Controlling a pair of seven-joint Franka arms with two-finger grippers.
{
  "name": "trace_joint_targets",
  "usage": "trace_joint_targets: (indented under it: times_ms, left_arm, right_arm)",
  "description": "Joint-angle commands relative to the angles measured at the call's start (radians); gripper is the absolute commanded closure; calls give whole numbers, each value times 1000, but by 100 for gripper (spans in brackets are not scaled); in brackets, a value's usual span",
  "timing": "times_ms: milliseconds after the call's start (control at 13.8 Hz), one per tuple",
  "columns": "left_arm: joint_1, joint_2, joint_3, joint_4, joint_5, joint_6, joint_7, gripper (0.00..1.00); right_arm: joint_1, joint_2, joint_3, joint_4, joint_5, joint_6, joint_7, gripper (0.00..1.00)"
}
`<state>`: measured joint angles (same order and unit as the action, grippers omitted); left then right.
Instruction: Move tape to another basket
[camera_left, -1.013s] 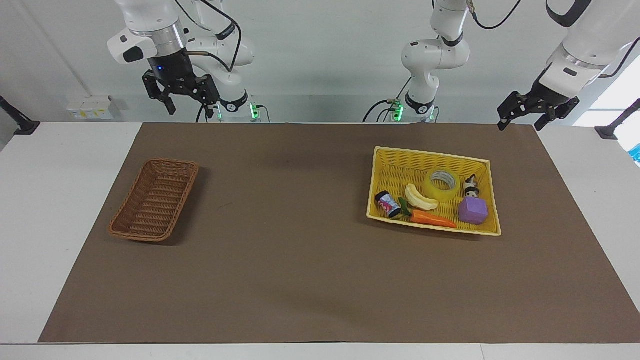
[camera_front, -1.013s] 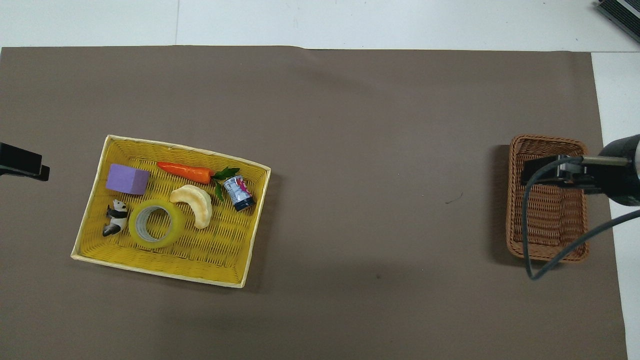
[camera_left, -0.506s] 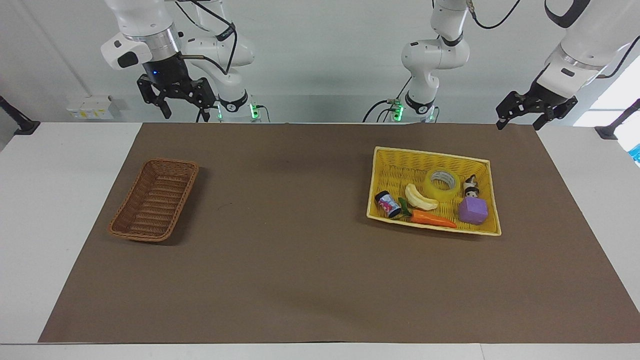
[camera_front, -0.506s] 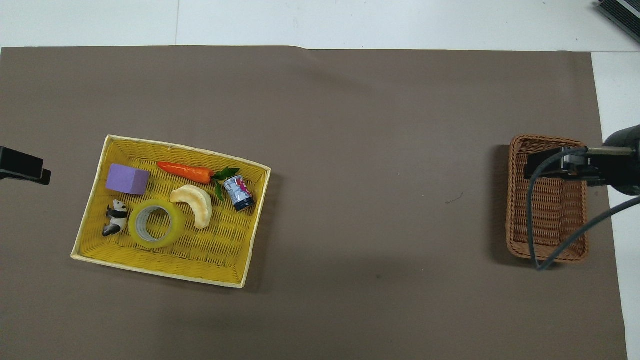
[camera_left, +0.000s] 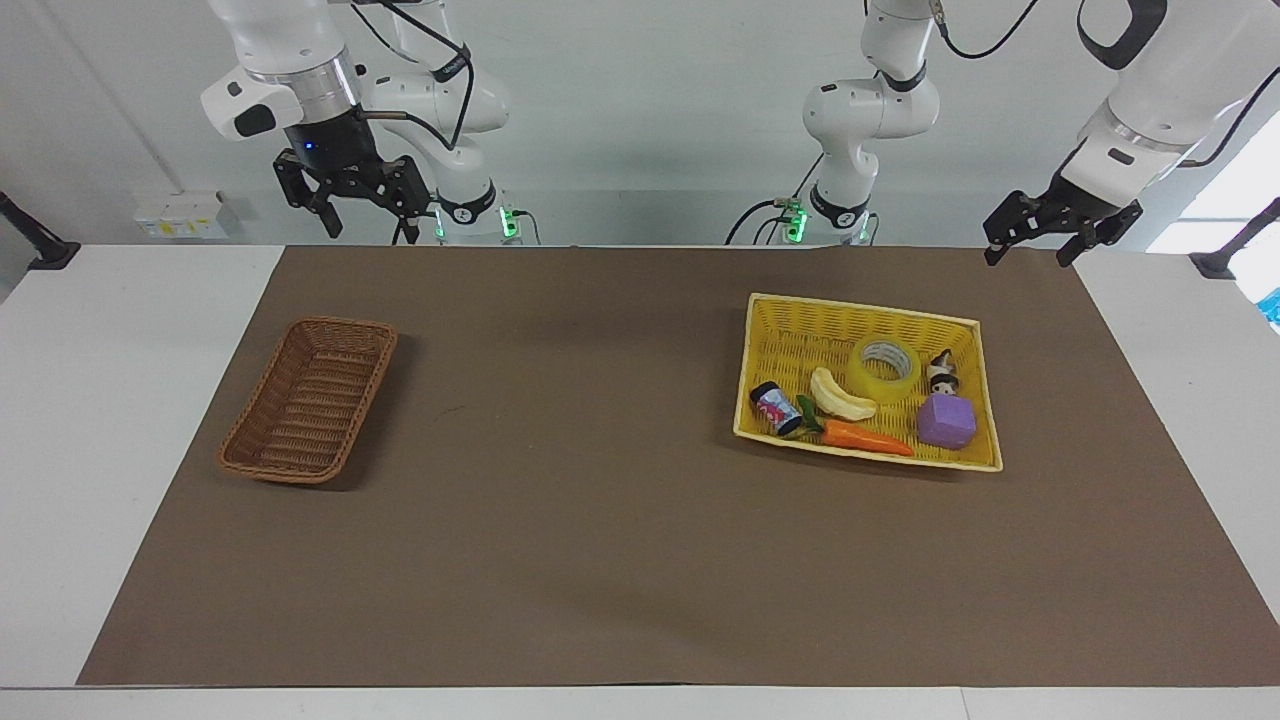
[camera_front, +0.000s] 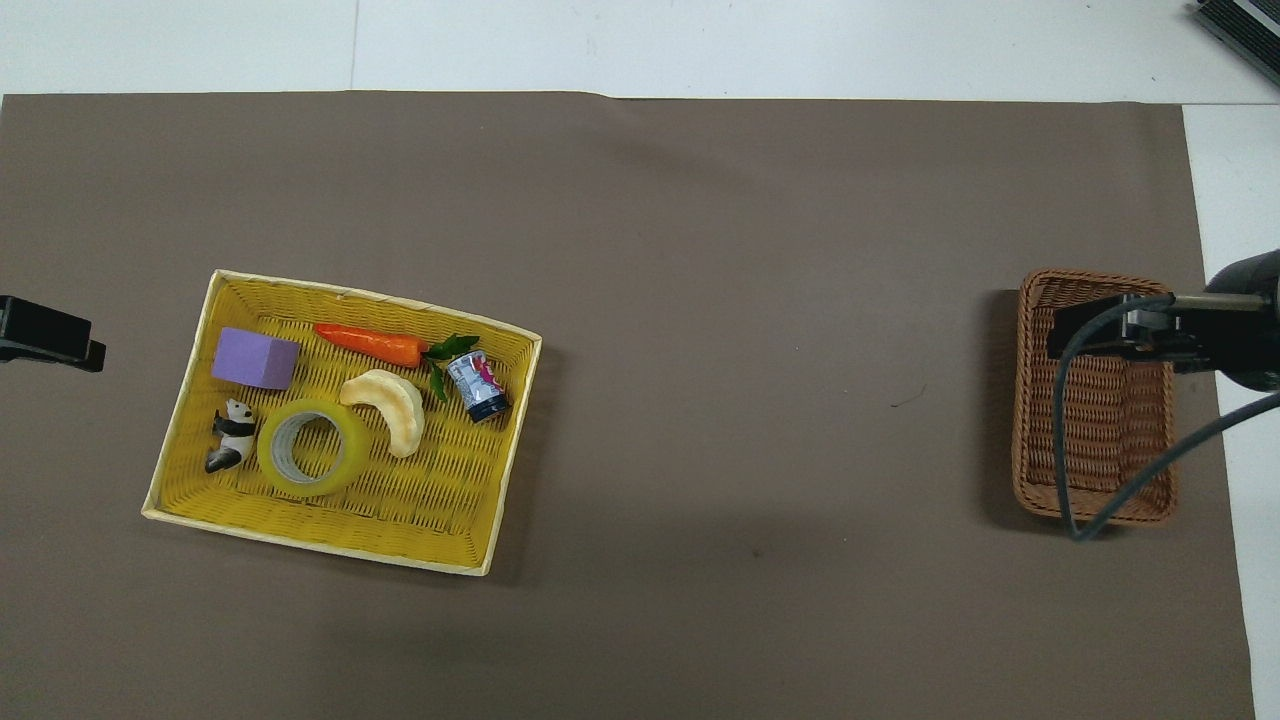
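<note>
The tape (camera_left: 885, 368) (camera_front: 313, 447), a thick yellow roll with a whitish core, lies flat in the bright yellow basket (camera_left: 860, 305) (camera_front: 370, 295) toward the left arm's end of the table. The dark brown wicker basket (camera_left: 310, 400) (camera_front: 1095, 440) stands empty toward the right arm's end. My left gripper (camera_left: 1028, 245) (camera_front: 45, 335) hangs open in the air, off the yellow basket's corner, holding nothing. High up, my right gripper (camera_left: 368, 218) (camera_front: 1120, 332) is open and empty; from overhead it covers part of the brown basket.
Around the tape in the yellow basket lie a pale banana (camera_left: 840, 394), a carrot (camera_left: 866, 437), a purple block (camera_left: 946, 421), a small can (camera_left: 776, 408) and a panda figure (camera_left: 941, 371). A brown mat (camera_left: 600, 450) covers the table.
The right gripper has barely moved. The left gripper has shifted a little. The tape and both baskets have not moved.
</note>
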<state>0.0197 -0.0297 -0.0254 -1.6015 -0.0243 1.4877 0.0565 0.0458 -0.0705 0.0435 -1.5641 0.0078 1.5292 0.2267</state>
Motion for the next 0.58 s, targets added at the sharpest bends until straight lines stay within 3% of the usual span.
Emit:
trace_joint_targets:
  times_ms: [0,506]
  left_arm:
    - [-4,-42,-1,-119,17,83,9,0]
    - [-4,-78,-1,-238,15,183,12,0]
  right_arm:
    - [-12,-18,4,-24,-8,-6,-27,0]
    - [-21,-20,4,-25,12,-9,-14,0]
